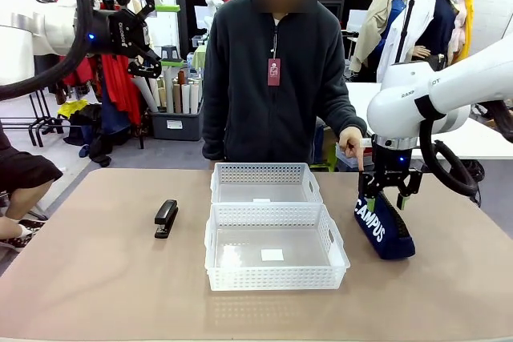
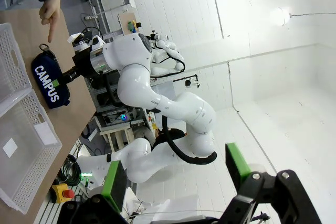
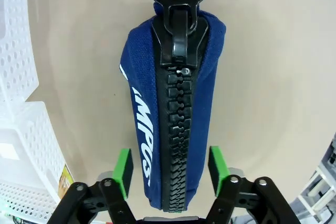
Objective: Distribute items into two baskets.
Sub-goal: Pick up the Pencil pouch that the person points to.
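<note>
The navy CAMPUS pouch stands on its edge on the table, right of the baskets, zip upward. My right gripper is down over it. Its green pads flank the pouch's middle with narrow gaps on both sides, so the jaws are open around it. The black stapler lies flat to the left of the baskets. Two white lattice baskets sit mid-table touching each other, a far one and a near one. My left gripper hangs high at the upper left, open and holding nothing.
A person stands at the far edge, one hand pointing down just behind the pouch. A small white label lies in each basket. Bare tabletop spreads left and in front of the baskets.
</note>
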### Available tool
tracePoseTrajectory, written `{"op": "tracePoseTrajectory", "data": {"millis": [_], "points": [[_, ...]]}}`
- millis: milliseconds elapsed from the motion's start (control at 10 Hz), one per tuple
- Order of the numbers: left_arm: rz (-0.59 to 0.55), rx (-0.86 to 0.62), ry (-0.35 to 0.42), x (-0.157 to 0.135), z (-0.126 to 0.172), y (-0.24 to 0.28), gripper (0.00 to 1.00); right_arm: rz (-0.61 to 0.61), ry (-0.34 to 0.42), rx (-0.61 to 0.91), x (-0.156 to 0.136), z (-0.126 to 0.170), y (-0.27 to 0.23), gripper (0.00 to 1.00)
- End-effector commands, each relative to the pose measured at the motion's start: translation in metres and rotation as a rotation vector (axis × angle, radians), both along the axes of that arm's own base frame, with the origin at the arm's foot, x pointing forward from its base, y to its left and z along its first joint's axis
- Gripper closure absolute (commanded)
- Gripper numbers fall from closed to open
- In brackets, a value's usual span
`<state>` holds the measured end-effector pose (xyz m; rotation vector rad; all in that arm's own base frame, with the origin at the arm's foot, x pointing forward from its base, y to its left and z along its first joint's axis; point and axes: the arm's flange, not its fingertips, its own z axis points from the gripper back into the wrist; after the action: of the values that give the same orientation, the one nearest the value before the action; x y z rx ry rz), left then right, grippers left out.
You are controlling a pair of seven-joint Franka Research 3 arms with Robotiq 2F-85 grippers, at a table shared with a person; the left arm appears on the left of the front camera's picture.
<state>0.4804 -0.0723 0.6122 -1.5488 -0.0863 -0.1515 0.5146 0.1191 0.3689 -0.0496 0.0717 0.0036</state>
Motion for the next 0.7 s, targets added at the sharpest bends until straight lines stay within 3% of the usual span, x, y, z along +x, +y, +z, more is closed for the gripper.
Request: {"op": "tracePoseTrajectory", "data": {"millis": [0, 100, 600], "points": [[0.0, -0.001, -0.004, 0.0, 0.001, 0.001, 0.0, -0.017, -0.031, -0.018, -0.001, -0.003, 0.0, 0.85], [0.0, -0.001, -0.004, 0.0, 0.001, 0.001, 0.0, -0.022, -0.028, -0.021, 0.0, -0.003, -0.001, 1.0], [0.0, -0.001, -0.004, 0.0, 0.001, 0.001, 0.0, -0.065, -0.049, -0.001, -0.007, 0.018, -0.005, 1.0]]}}
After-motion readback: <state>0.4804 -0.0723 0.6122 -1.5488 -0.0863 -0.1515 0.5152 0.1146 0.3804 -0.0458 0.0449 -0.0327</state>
